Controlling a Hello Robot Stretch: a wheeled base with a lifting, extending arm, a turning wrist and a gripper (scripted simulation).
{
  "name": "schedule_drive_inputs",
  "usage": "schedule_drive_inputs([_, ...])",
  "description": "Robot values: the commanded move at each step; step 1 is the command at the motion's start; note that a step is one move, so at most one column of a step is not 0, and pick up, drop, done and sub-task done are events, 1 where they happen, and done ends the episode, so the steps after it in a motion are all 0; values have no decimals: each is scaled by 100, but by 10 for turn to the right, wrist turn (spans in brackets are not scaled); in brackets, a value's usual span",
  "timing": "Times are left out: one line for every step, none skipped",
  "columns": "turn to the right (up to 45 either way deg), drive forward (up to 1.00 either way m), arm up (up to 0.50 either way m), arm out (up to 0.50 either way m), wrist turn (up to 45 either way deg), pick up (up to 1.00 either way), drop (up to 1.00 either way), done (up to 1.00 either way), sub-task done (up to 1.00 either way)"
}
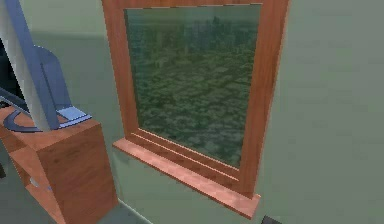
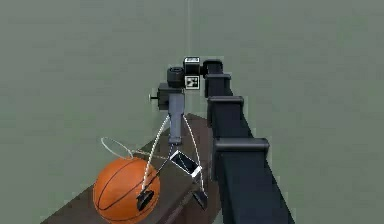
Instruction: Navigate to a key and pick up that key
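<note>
In the arm side view the dark arm (image 2: 235, 130) rises from the bottom edge. My gripper (image 2: 172, 199) hangs from its far end with two thin fingers spread downward over a dark wooden tabletop (image 2: 70, 208). A small black flat thing with white ends, perhaps the key, shows between the fingers, with a thin wire loop (image 2: 183, 160) to their left. An orange basketball (image 2: 120, 185) stands on the table right beside the left finger. With the table and ball behind the fingers, I cannot tell whether the gripper holds anything.
The forward view faces a window in a reddish wooden frame (image 1: 268, 100) with a sill, set in a pale green wall. A wooden cabinet (image 1: 65, 170) stands at that view's left with a blue-grey object (image 1: 45, 85) on top. A plain grey-green wall (image 2: 300, 60) lies behind the table.
</note>
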Motion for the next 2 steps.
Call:
schedule_drive_inputs([0,0,0,0,450,0,0,0,0])
schedule_drive_inputs([0,0,0,0,450,0,0,0,0])
